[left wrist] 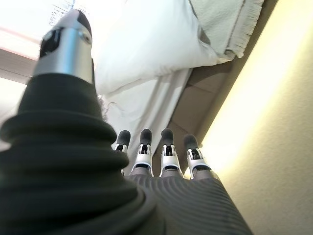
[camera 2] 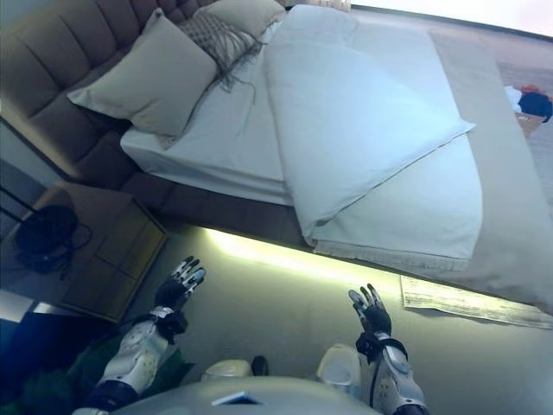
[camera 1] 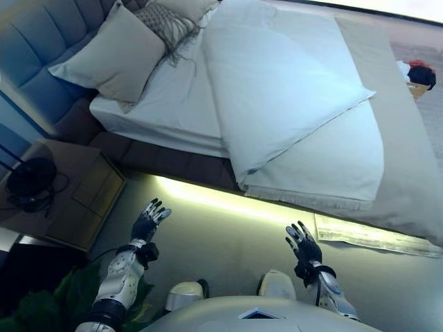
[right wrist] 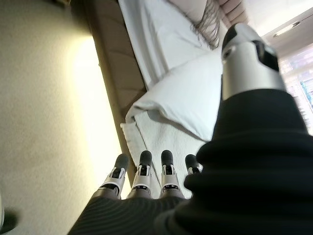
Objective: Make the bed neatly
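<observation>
The bed (camera 1: 173,114) stands ahead of me with a white sheet. A white duvet (camera 1: 277,90) lies folded back on itself across the middle, its folded corner (camera 1: 242,176) near the bed's near edge. Under it lies a fringed white blanket (camera 1: 332,173). Pillows (camera 1: 118,55) lean against the padded headboard (camera 1: 41,41) at the left. My left hand (camera 1: 149,221) and right hand (camera 1: 302,243) are both open and empty, held over the floor, short of the bed. The duvet corner also shows in the right wrist view (right wrist: 166,105).
A wooden nightstand (camera 1: 76,197) with a dark lamp base (camera 1: 31,181) stands at the left beside the bed. A lit strip (camera 1: 228,200) runs under the bed frame. A tan bedspread (camera 1: 405,159) covers the right end. A small box (camera 1: 419,75) sits at the far right.
</observation>
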